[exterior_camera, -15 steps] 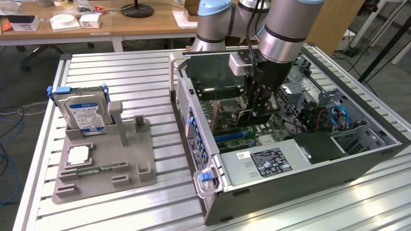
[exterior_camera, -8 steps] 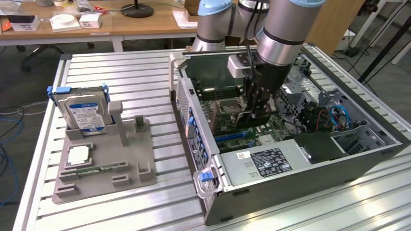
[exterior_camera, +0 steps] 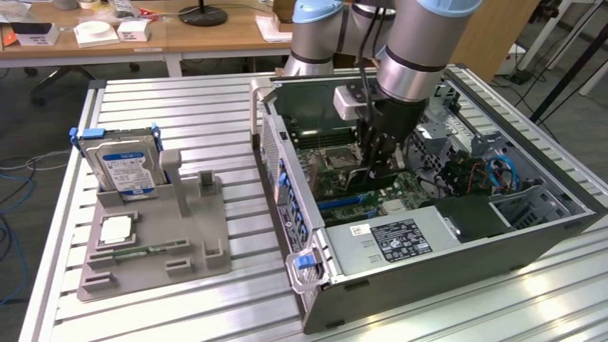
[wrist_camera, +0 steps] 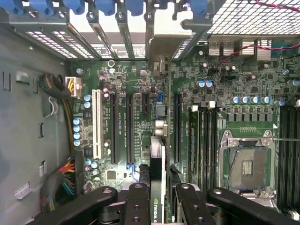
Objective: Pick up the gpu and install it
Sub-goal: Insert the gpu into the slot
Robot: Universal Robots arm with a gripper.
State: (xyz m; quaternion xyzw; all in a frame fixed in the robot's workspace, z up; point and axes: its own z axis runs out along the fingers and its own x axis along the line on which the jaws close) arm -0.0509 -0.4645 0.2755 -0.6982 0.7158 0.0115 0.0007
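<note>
Black fingers (wrist_camera: pixel 136 206) clamp the gpu (wrist_camera: pixel 158 187) edge-on at the wrist picture's bottom centre, above the green motherboard (wrist_camera: pixel 140 89) and its expansion slots. At the exterior picture's centre, the gripper (exterior_camera: pixel 385 167) reaches down into the open computer case (exterior_camera: pixel 428 249); a hard drive (exterior_camera: pixel 124 164) stands in the grey holder (exterior_camera: pixel 152 249) at left.

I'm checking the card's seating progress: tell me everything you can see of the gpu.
The gpu is a thin card seen edge-on, upright between the gripper fingers, which are shut on it. Its edge looks silvery-grey, with a green-and-white logo near the fingers. It stands over the green motherboard inside the open computer case, in line with the dark expansion slots. Whether it touches a slot is unclear.
</note>
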